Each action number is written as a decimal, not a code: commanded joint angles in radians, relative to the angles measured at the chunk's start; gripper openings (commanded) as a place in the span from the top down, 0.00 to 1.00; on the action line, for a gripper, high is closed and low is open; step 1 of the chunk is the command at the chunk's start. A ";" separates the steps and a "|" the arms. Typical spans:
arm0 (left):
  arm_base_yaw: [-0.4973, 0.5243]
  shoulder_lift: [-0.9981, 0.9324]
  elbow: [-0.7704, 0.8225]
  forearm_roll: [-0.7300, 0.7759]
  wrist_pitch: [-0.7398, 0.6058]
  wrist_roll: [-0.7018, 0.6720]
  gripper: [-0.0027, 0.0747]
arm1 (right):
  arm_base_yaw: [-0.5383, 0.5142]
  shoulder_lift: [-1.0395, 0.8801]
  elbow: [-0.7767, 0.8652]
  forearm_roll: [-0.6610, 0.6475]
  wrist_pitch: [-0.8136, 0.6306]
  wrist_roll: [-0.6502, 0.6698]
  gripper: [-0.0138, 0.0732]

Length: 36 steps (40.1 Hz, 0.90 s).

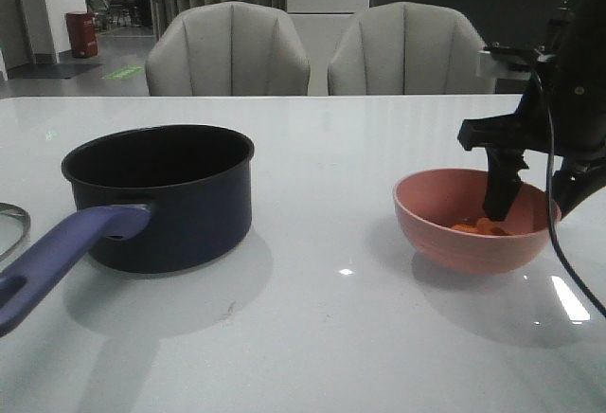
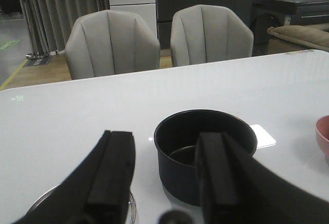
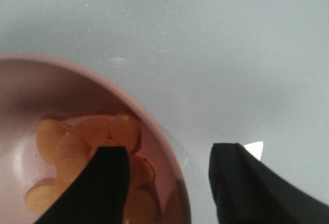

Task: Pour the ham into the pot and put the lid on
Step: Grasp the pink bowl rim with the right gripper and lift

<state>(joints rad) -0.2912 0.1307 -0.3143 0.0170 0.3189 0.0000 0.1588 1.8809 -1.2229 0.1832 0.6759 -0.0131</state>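
Note:
The dark navy pot (image 1: 170, 195) with its purple-blue handle (image 1: 57, 252) stands at the left and looks empty; it also shows in the left wrist view (image 2: 205, 136). The ham (image 1: 481, 227), orange slices, lies in the pink bowl (image 1: 445, 228) at the right. My right gripper (image 1: 538, 195) is open and straddles the bowl's right rim, one finger inside over the ham (image 3: 77, 136), the other outside. My left gripper (image 2: 165, 137) is part shut on the end of the pot's handle, and the lid's metal rim (image 2: 134, 203) shows below it to the left. The lid's edge (image 1: 9, 224) shows at the far left.
Two grey chairs (image 1: 227, 53) stand behind the table's far edge. The pink bowl's rim (image 2: 324, 131) shows at the edge of the left wrist view. The right arm's cable (image 1: 559, 252) hangs in front of the bowl.

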 commanded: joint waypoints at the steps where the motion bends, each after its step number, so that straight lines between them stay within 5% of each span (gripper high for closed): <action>1: -0.005 0.008 -0.027 -0.001 -0.080 -0.006 0.54 | -0.004 -0.042 -0.031 0.008 -0.020 -0.013 0.48; 5: -0.005 0.008 -0.027 -0.001 -0.080 -0.006 0.54 | -0.004 -0.044 -0.031 0.026 -0.022 -0.013 0.70; 21: -0.005 0.008 -0.027 -0.001 -0.080 -0.006 0.54 | 0.016 -0.081 -0.140 0.035 0.047 -0.011 0.68; 36: -0.005 0.008 -0.027 -0.001 -0.080 -0.006 0.54 | 0.283 -0.147 -0.416 0.034 -0.059 -0.018 0.68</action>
<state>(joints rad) -0.2912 0.1307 -0.3126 0.0170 0.3189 0.0000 0.3806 1.7904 -1.5681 0.2038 0.7251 -0.0188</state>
